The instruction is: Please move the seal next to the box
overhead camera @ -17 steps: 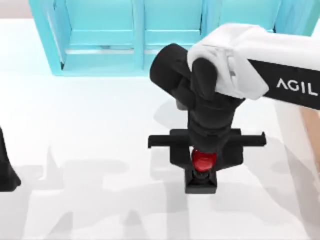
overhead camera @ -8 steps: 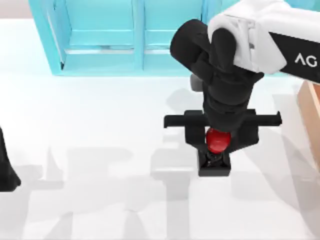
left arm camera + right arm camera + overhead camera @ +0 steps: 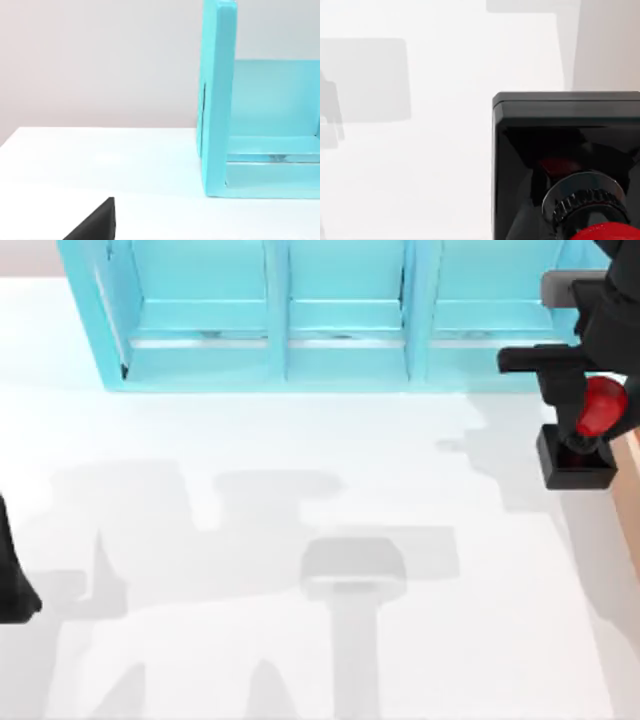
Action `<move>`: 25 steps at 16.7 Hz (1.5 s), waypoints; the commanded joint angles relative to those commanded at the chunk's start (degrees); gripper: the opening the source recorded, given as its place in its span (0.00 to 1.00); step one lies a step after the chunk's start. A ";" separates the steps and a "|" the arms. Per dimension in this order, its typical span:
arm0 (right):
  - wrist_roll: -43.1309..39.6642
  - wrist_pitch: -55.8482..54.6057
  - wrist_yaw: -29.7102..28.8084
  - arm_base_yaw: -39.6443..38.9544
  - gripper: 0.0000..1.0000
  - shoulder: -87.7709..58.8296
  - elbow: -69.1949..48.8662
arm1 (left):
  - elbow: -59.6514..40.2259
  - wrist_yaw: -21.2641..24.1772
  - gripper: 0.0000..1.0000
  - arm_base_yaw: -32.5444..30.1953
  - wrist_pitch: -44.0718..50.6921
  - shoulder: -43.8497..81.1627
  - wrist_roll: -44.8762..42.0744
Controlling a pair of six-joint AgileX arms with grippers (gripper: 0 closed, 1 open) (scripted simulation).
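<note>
where the top view reaches its three o'clock edge, the right gripper (image 3: pixel 585 415) hangs over the white table (image 3: pixel 300 540), its black body cut off by the frame. its fingers close around the seal (image 3: pixel 590 435) at the neck under the red knob, so it is closed down on that stamp. the seal's long axis runs from base to knob; from above the knob lies toward twelve o'clock of the black cube base, though whether that is tilt or only the camera's angle cannot be told. whether the base touches the table or hangs just above it cannot be told either.

a thin tan strip, the box (image 3: pixel 630 475), shows at the three o'clock edge just beside the seal's base, on its three o'clock side; whether the two touch is unclear.

the blue shelf unit (image 3: pixel 300 330) spans the twelve o'clock side of the table, its compartments open toward the camera.

the right wrist view gives what the top view lacks: the seal (image 3: pixel 567 165) close up, with the flat square top of the base, a ribbed grey collar and the red knob beginning above it, and bare table beyond.

the left arm (image 3: pixel 12 570) sits parked at nine o'clock. its wrist view shows the end wall of the shelf unit (image 3: pixel 217 100) and a dark wedge of the left gripper (image 3: pixel 95 222); how far that pincer is open cannot be told.
</note>
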State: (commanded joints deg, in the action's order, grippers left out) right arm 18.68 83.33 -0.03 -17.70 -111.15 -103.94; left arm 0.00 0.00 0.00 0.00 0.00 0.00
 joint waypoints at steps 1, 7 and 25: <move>-2.15 1.24 0.02 2.12 0.00 0.26 -1.09 | 0.00 0.00 1.00 0.00 0.00 0.00 0.00; -5.24 3.12 0.04 5.15 0.00 0.73 -2.75 | 0.00 0.00 1.00 0.00 0.00 0.00 0.00; -5.01 -11.91 0.04 4.91 0.23 1.47 13.01 | 0.00 0.00 1.00 0.00 0.00 0.00 0.00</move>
State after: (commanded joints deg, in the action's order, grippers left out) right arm 13.67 71.42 0.02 -12.79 -109.68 -90.93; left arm 0.00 0.00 0.00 0.00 0.00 0.00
